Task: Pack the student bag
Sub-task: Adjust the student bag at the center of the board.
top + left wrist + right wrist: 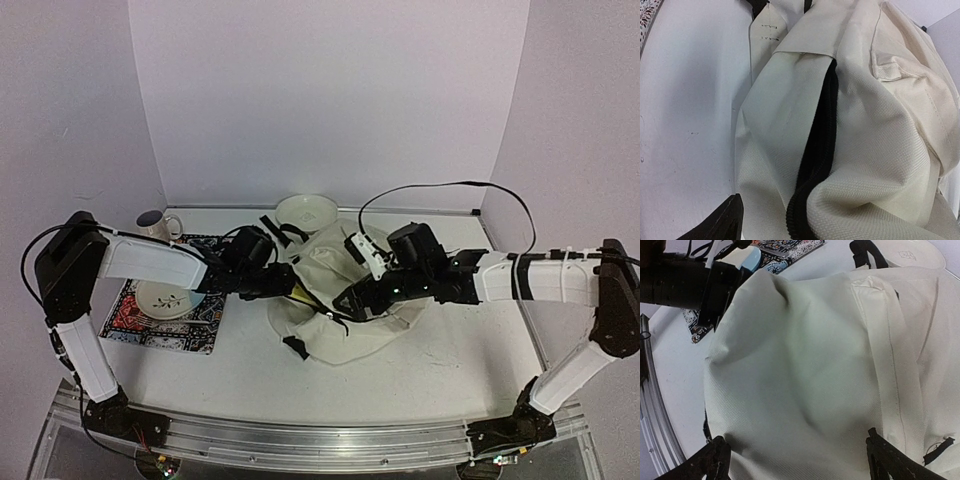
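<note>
The student bag (345, 325) lies slumped on the white worktop (440, 370) in the middle of the top view, between the two arms. Its dark zipper line (817, 155) runs down the centre of the left wrist view, with cream cloth folded on both sides.

The right fingers (715, 462) stand spread wide, one in the lower left corner and one in the lower right corner of the right wrist view. The bag's cloth bulges between them and nothing is pinched.

Of the left fingers (720, 225) only one shows, in the lower left corner of the left wrist view, just beside the bag's cloth. The other is hidden, so their state cannot be told.

A white bowl (307, 212) sits just behind the bag. At the left of the top view are a mug (155, 225) and a plate (168, 298) on a patterned placemat (190, 335).
</note>
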You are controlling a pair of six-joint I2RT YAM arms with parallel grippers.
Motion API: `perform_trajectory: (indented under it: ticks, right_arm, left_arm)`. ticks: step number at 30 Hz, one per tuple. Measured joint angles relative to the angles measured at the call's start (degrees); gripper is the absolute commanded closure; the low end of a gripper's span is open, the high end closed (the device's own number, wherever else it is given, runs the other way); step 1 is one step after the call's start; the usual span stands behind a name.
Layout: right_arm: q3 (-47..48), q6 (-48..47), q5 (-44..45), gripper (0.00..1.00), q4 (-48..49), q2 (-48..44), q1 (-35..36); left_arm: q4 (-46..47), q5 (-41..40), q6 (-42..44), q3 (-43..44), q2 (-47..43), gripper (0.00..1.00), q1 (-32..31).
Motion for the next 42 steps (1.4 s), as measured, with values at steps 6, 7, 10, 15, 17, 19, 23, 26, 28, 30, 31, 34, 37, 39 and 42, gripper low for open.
perform_trajectory:
  ticks: [6, 7, 10, 15, 17, 19, 23, 26, 28, 30, 31, 34, 37, 39, 42]
  right_arm:
    - [3.2, -1.3, 2.2, 0.05, -0.9, 2.9, 4.2]
    - [4.2, -1.3, 3.1, 0.05, -1.1, 3.7, 4.8]
    - [7.5, -1.4, 5.8, 0.06, -2.2, 6.3, 6.3]
    - [10.6, -1.5, 12.0, 0.35, -3.6, 9.1, 6.9]
    - [10.6, -1.2, 16.0, 0.5, -4.4, 9.4, 6.9]
    - [10.6, -0.2, 19.2, 0.59, -4.9, 9.4, 6.9]
    - [10.6, 1.0, 22.7, 0.75, -5.3, 9.4, 6.9]
    - [10.6, 1.2, 23.3, 0.82, -5.6, 9.1, 7.0]
    - [10.6, 1.3, 22.9, 0.84, -5.6, 8.5, 7.0]
    - [10.5, 1.1, 21.9, 0.84, -5.6, 7.7, 7.0]
    - [10.4, 1.0, 21.2, 0.84, -5.5, 7.2, 7.0]
    - [9.6, 0.7, 18.7, 0.84, -4.4, 5.8, 7.0]
    - [7.8, 0.2, 15.8, 0.83, -2.5, 4.4, 7.1]
    - [6.9, -0.2, 14.1, 0.84, -1.5, 4.0, 7.2]
    - [6.1, -1.0, 12.4, 0.89, 0.1, 4.0, 7.8]
  left_arm:
    - [-0.2, -0.1, 1.0, 0.2, 0.0, 0.3, 0.0]
    - [-0.4, 0.2, 1.0, 0.3, 0.0, 0.3, -0.1]
    - [-0.6, 1.0, 1.0, 0.4, 0.0, 0.27, -0.7]
    - [-1.3, 2.5, 0.9, 0.8, -0.5, 0.22, -3.0]
    - [-1.8, 2.7, 0.8, 0.8, -1.3, 0.21, -3.7]
    - [-2.0, 2.6, 0.8, 0.6, -2.8, 0.19, -3.9]
    - [-1.7, 1.9, 0.6, -1.3, -7.5, 0.18, -3.9]
    - [-1.6, 0.6, 0.1, -4.0, -11.0, 0.19, -3.7]
    - [-1.7, 0.0, -0.4, -5.1, -11.9, 0.22, -3.2]
    - [-2.2, -0.3, -0.8, -5.4, -11.7, 0.24, -2.7]
    - [-2.5, -0.3, -0.9, -5.4, -11.6, 0.24, -2.5]
    - [-2.7, 0.3, -1.0, -5.4, -11.2, 0.22, -2.1]
    - [-2.6, 1.3, -1.4, -5.4, -10.2, 0.19, -2.2]
    - [-2.5, 1.7, -1.9, -5.4, -9.3, 0.18, -2.4]
    - [-2.5, 1.2, -3.1, -5.4, -7.9, 0.18, -2.4]
